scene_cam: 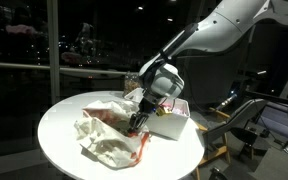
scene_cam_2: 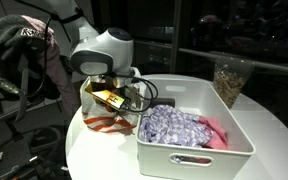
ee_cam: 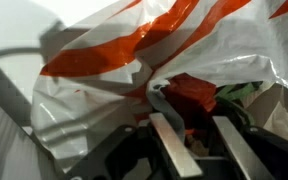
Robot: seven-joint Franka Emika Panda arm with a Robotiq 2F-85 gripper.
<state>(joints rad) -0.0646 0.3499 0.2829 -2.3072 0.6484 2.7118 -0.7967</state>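
Note:
A white plastic bag with orange stripes [scene_cam: 106, 138] lies crumpled on a round white table [scene_cam: 56, 122]; it also shows in an exterior view [scene_cam_2: 104, 124] and fills the wrist view [ee_cam: 114, 60]. My gripper [scene_cam: 137, 122] points down into the bag's mouth, beside a white bin [scene_cam: 172, 126]. In the wrist view the two fingers [ee_cam: 189, 120] are apart, at the bag's opening. A red thing [ee_cam: 196, 92] with a bit of green beside it lies inside the bag just beyond the fingertips. Nothing shows gripped between the fingers.
The white bin [scene_cam_2: 246, 140] holds a purple patterned cloth [scene_cam_2: 174, 128] and a pink thing [scene_cam_2: 216, 134]. A clear container with brownish contents [scene_cam_2: 230, 78] stands behind the bin. Chairs and frames stand beyond the table's edge [scene_cam: 246, 120]. Dark windows surround the scene.

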